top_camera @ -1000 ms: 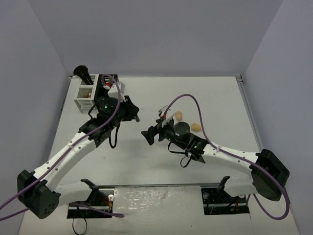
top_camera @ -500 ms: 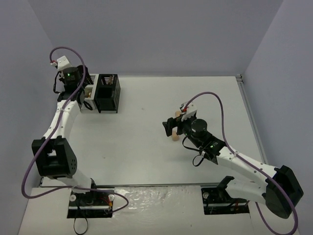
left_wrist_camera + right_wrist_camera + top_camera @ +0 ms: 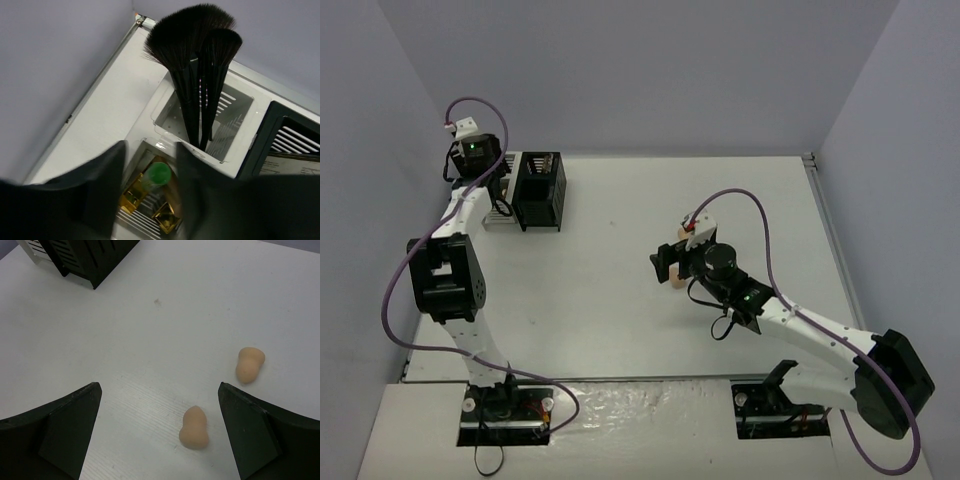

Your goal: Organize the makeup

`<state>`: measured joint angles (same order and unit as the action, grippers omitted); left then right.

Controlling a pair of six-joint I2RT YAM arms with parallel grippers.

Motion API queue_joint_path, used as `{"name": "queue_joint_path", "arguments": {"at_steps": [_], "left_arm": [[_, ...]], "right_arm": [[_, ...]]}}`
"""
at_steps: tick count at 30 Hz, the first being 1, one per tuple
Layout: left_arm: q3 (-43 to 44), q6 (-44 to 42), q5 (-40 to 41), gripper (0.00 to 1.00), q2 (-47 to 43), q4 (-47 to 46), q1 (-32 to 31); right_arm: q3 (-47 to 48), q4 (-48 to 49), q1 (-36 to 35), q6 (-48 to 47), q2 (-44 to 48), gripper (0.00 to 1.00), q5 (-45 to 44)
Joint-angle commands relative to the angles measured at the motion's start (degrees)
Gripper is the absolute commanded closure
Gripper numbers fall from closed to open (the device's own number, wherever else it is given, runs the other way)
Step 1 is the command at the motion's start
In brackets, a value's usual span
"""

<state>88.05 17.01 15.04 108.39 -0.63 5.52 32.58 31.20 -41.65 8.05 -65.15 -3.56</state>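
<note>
In the left wrist view my left gripper (image 3: 150,187) hangs over the white bin (image 3: 235,150), jaws apart. A green-capped tube (image 3: 159,174) stands free between them, in the near compartment beside gold lipsticks (image 3: 131,194). Black brushes (image 3: 196,75) stand in the compartment behind. My right gripper (image 3: 157,435) is wide open, well above the table. One peach sponge (image 3: 194,427) lies between its fingers, nearer the right one. A second sponge (image 3: 249,364) lies just beyond the right finger (image 3: 255,435).
A black slatted bin (image 3: 538,190) stands right of the white bin (image 3: 502,212) at the back left, close to the back wall. The right arm (image 3: 790,325) stretches from the near right to mid-table. Bare tabletop lies between the bins and the sponges.
The left arm swung from mid-table to the white bin at the back left, and its jaws have parted around the green-capped tube. The right gripper shifted over the sponges, still open.
</note>
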Motion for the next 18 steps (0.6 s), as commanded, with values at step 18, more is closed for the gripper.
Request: {"name": "queue_joint_path", "arguments": {"at_steps": [18], "left_arm": [[-15.66, 6.67, -7.97, 0.23, -31.63, 10.67, -26.63]], "right_arm": [[4.67, -13.39, 1.37, 8.31, 5.66, 0.01, -13.87]]}}
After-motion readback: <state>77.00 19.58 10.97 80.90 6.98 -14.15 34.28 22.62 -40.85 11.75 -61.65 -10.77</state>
